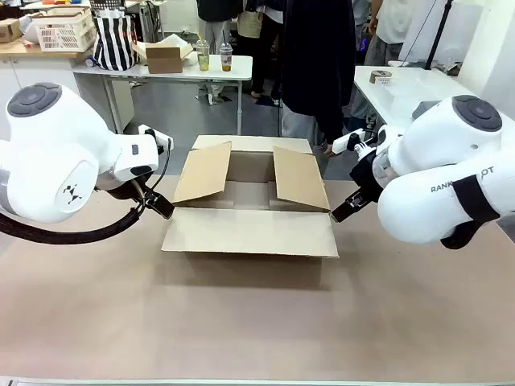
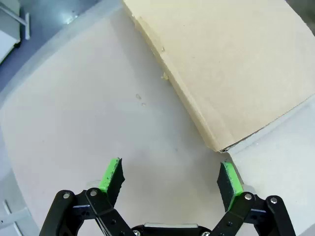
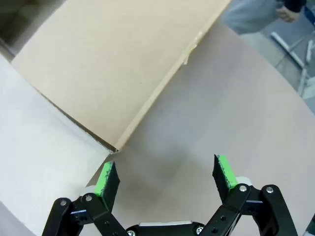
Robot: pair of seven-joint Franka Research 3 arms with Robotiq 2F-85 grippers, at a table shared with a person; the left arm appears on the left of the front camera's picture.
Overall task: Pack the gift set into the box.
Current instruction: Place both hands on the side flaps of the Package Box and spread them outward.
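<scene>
Standing at the middle of the brown table (image 1: pixel 257 330), the box (image 1: pixel 249 233) is seen with its flaps undone. The near flap is laid out flat toward the robot's side, the two side flaps are tilted up and lean inward over the opening, and the far flap is folded outward at the back. What lies inside cannot be made out past the flaps.

The left gripper (image 1: pixel 161 207) is held low just beside the box's near left corner, and the right gripper (image 1: pixel 339 213) is held in the same way at the near right corner. In the left wrist view the left gripper (image 2: pixel 170 172) is shown with its jaws spread wide and nothing between them. A corner of the cardboard (image 2: pixel 231 64) is seen just past one green pad (image 2: pixel 229 178); whether the two touch cannot be told. In the right wrist view the right gripper (image 3: pixel 165 172) is likewise spread wide and empty above the bare table, with a corner of the cardboard (image 3: pixel 113 64) close to one pad (image 3: pixel 104 178).

A person in a dark coat (image 1: pixel 318 64) is seen standing at the far side, behind the box.
</scene>
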